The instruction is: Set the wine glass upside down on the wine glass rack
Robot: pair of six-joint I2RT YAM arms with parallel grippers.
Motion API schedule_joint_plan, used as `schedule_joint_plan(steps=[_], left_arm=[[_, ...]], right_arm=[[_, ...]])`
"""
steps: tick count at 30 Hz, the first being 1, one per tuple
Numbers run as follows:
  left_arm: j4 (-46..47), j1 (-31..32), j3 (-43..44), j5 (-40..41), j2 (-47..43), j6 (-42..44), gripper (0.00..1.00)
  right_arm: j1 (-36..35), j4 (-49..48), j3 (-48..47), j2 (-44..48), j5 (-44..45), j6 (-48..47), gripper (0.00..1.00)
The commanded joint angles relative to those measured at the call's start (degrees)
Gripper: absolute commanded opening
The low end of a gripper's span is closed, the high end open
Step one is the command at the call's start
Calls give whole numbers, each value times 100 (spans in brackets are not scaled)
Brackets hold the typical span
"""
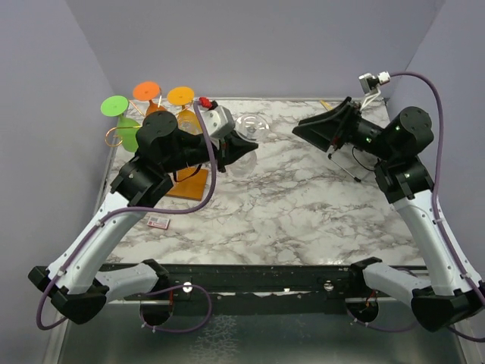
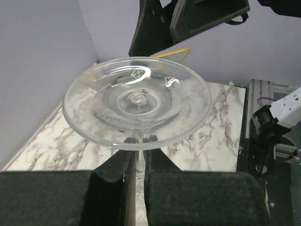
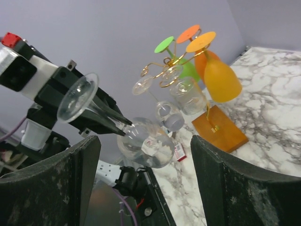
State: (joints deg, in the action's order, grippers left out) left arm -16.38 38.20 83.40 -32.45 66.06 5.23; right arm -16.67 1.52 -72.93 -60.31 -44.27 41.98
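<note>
A clear wine glass (image 2: 136, 101) is held by its stem in my left gripper (image 2: 139, 162), which is shut on it; the round foot faces the left wrist camera. From above, the wine glass (image 1: 252, 123) hangs over the table's far middle with my left gripper (image 1: 241, 145) around it. The wine glass rack (image 3: 164, 70), gold wire on an orange-brown wooden base (image 3: 220, 129), stands at the far left (image 1: 188, 184). My right gripper (image 3: 146, 181) is open and apart from the glass bowl (image 3: 146, 143), facing it from the right (image 1: 301, 129).
Green (image 1: 114, 105), orange (image 1: 146, 89) and yellow (image 1: 180, 95) glasses hang upside down on the rack, and some clear ones (image 3: 188, 96) beside them. A small red-and-white box (image 1: 158, 221) lies on the marble table (image 1: 303, 212) near the rack's base. Purple walls close in the left and back.
</note>
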Motion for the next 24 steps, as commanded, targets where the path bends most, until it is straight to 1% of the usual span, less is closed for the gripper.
schedule_joint_plan(steps=[1, 6, 8, 11, 14, 16, 24], left_arm=[[415, -24, -632, 484, -552, 214, 0], [468, -27, -925, 709, -843, 395, 0], [395, -30, -999, 788, -924, 478, 0], [400, -27, -1164, 747, -1062, 479, 0], [508, -31, -1313, 730, -1188, 384, 0], [595, -30, -1407, 743, -1263, 334, 0], [720, -23, -1721, 741, -1466, 300, 0]], right_arm=[[-342, -652, -118, -243, -511, 623, 82], [-1322, -452, -544, -719, -154, 589, 82], [-1518, -481, -659, -806, 3, 712, 82], [-1608, -602, -692, -909, 217, 1121, 79], [-1683, -556, -722, -1084, 344, 1535, 72], [-1744, -522, -736, -1181, 376, 1646, 66], [-2084, -910, -612, -1500, 205, 2017, 51]])
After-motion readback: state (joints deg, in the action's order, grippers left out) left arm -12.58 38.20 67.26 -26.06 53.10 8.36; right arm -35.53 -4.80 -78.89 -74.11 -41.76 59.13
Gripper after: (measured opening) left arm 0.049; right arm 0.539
